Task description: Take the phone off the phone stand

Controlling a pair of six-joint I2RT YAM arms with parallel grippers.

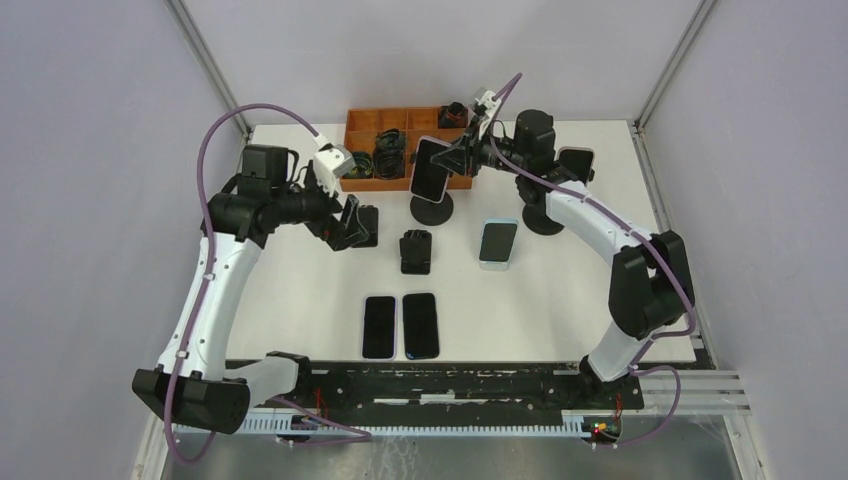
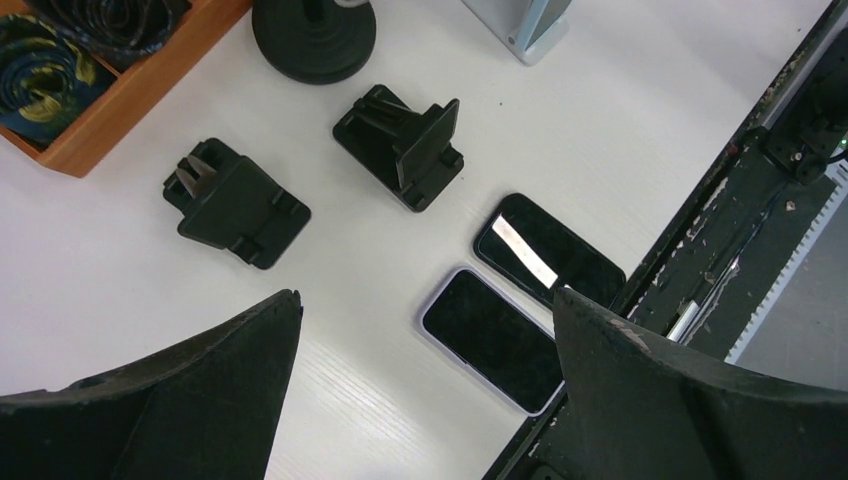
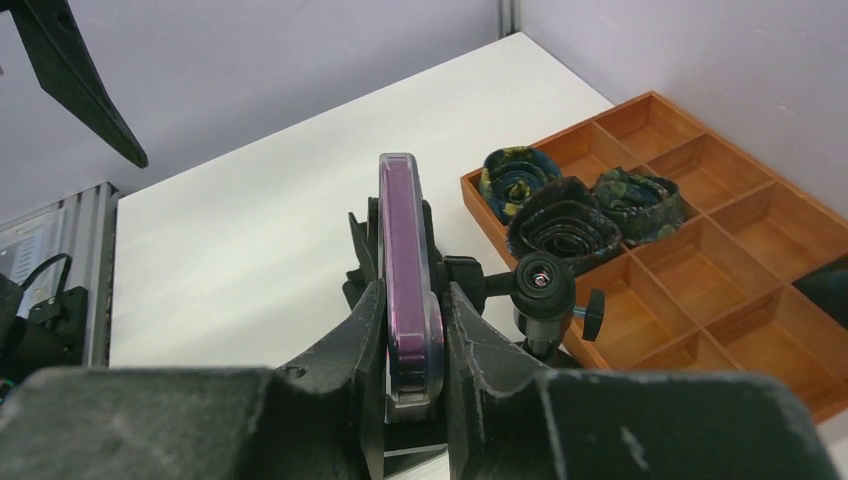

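Phone (image 1: pixel 430 170) upright on the round-base stand (image 1: pixel 431 208), back middle of the table (image 1: pixel 300 300), just in front of the wooden tray (image 1: pixel 352 130). Pinched by the right gripper (image 3: pixel 410 300): narrow, clamped on the phone edge-on, 1 finger (image 3: pixel 350 340) on each flat face. Not yet off the stand, with its cradle and ball joint (image 3: pixel 543 280) right behind the phone.

Left gripper (image 2: pixel 425 297) spread wide, holding nothing, hanging over the left half of the table. Below it: 1 small black holder (image 2: pixel 237 200), a 2nd holder (image 2: pixel 400 145) just beside it, apart.

Near the front edge, 2 dark phones (image 1: pixel 400 326) flat, side by side, close together. Right of centre, a blue-rimmed phone (image 1: pixel 498 244) propped at a slant on a stand, screen up. Under the right arm, a 2nd round stand (image 1: pixel 543 220) with another handset (image 1: pixel 577 160). In the tray, coiled rolls (image 3: pixel 565 225) in 3 compartments.
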